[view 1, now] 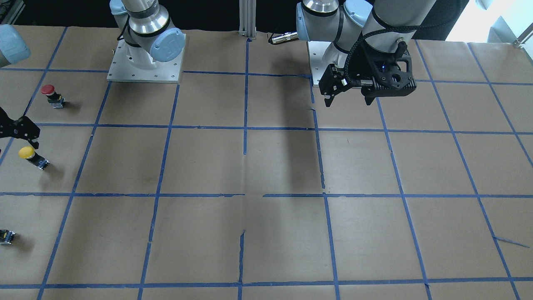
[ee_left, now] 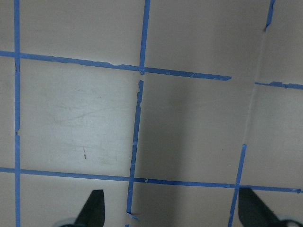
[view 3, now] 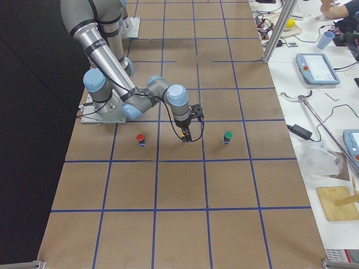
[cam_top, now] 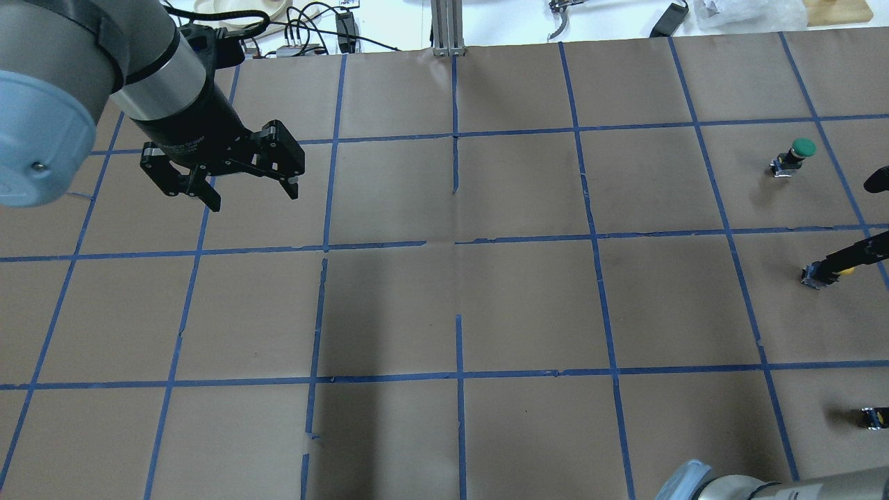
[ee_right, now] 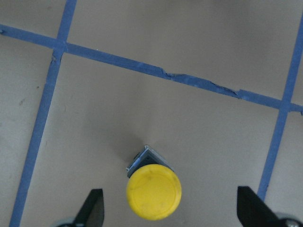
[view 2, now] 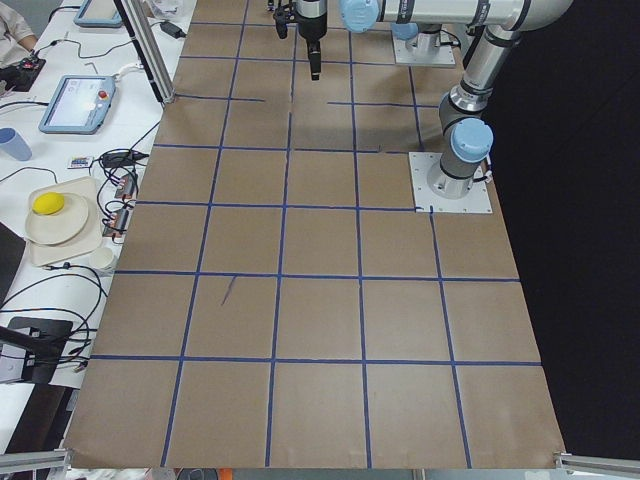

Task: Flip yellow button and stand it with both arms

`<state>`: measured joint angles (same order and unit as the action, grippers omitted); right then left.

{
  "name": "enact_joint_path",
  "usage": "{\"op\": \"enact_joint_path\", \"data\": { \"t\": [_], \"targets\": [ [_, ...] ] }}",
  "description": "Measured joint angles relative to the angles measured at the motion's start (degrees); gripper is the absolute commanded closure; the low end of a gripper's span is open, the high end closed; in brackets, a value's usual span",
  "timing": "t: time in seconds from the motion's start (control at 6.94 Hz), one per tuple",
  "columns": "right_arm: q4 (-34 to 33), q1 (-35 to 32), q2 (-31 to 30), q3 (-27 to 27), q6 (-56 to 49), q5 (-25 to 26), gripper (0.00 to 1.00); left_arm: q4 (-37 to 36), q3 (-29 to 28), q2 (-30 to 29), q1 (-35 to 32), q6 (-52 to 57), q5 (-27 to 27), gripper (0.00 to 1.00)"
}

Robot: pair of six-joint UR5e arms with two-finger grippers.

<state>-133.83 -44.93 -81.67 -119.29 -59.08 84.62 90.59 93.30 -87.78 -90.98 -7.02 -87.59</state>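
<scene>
You have the yellow button well in from the surface's edges on the robot's right side. It sits in the grid square between the red-capped button and a green-capped button, apart from both.

It stands on its boxy metal-edged base with the round yellow cap on top. Its long axis runs straight up from the surface, cap pointing at the ceiling. The right wrist view looks almost square down onto the cap, with only a corner of the base showing past it. I see no lean beyond camera perspective.

The right gripper hangs directly over the button. Its jaws are spread wide, one finger on either side of the cap, and they touch nothing. The left gripper is well apart, on the other half of the surface, with its jaws also wide and empty over bare paper.

If cap-up on the base is the pose you want, I judge the standing done, and only lifting the right arm clear is left. If the button is meant to end the other way up, the grasp, the hand-over to the left arm and the placing are all yet to do. The pictures do not settle which.
</scene>
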Motion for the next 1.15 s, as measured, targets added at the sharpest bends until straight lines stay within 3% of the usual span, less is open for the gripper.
{"op": "enact_joint_path", "data": {
  "t": [0.43,0.86,1.15],
  "targets": [
    [24.3,-5.4,-5.1,12.9,14.5,0.4,0.00,0.0,0.1,0.1,-0.1,0.1,0.0,0.00],
    [50.3,-21.4,-13.0,25.9,38.6,2.2,0.00,0.0,0.1,0.2,-0.1,0.2,0.1,0.00],
    [56.6,-34.0,-17.4,27.1,46.9,2.7,0.00,0.1,0.2,0.3,-0.1,0.2,0.1,0.00]
  ]
}}
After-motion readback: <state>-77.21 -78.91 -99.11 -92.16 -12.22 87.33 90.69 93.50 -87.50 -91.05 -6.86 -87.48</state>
